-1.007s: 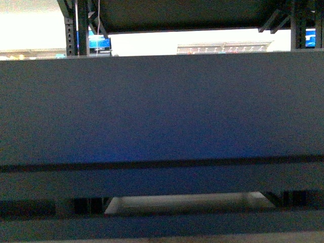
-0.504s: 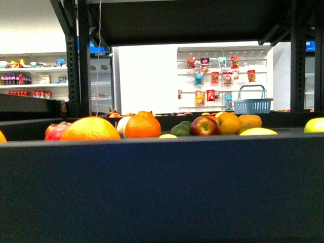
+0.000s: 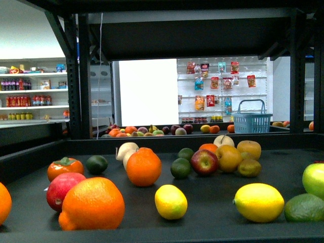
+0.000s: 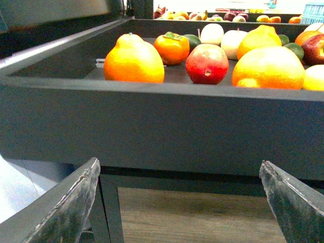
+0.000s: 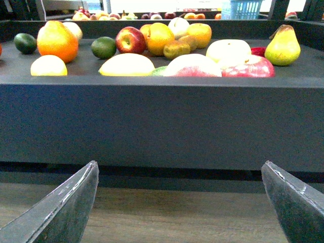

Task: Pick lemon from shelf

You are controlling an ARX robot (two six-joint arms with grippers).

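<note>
The black shelf (image 3: 212,188) filled most of what I could see, its flat tray deck covered with loose fruit behind a low front rim. Both arms were held low in front of it, their wrists level and aimed straight at the tray's front wall (image 4: 177,126). The left gripper (image 4: 178,162) sat below the rim with its two fingers (image 4: 66,202) spread wide apart and nothing between them. The right gripper (image 5: 178,163) was posed the same way before the wall (image 5: 177,126), its fingers (image 5: 293,202) also wide apart and holding nothing.

On the deck, a big orange (image 3: 93,203) sat near the front rim on the left. The larger lemon (image 3: 258,202) lay right of centre, close to the front rim, with its long axis running across the shelf. Its small nub pointed left, and a green fruit (image 3: 305,207) lay just beside its other end. From the right wrist it showed as a long yellow shape (image 5: 126,65) lying along the rim. A smaller, rounder lemon (image 3: 170,201) sat near the middle, apart from the larger one.
</note>
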